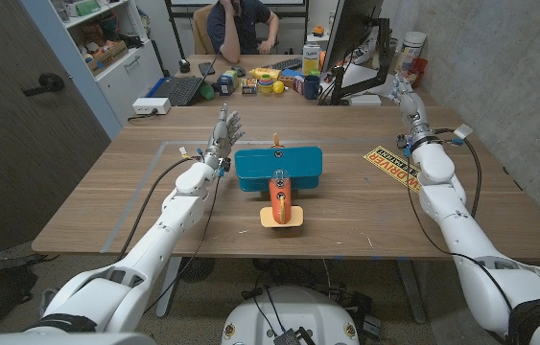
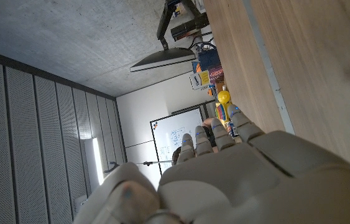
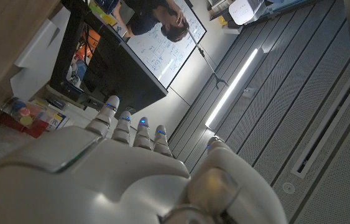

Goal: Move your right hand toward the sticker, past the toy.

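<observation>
Even, bright indoor light (ceiling strip lamp [image 3: 234, 87] glaring), soft shadows, edges slightly bowed.

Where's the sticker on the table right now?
In the head view the yellow-and-black sticker lies flat on the table's right half, between the toy plane's teal wings and the right arm's forearm; the right hand is farther back, beyond it.

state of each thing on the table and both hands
left robot hand: open, raised, holding nothing
right robot hand: open, raised, holding nothing
toy: orange plane with teal wings, resting on the table
sticker: flat on the table, untouched
</observation>
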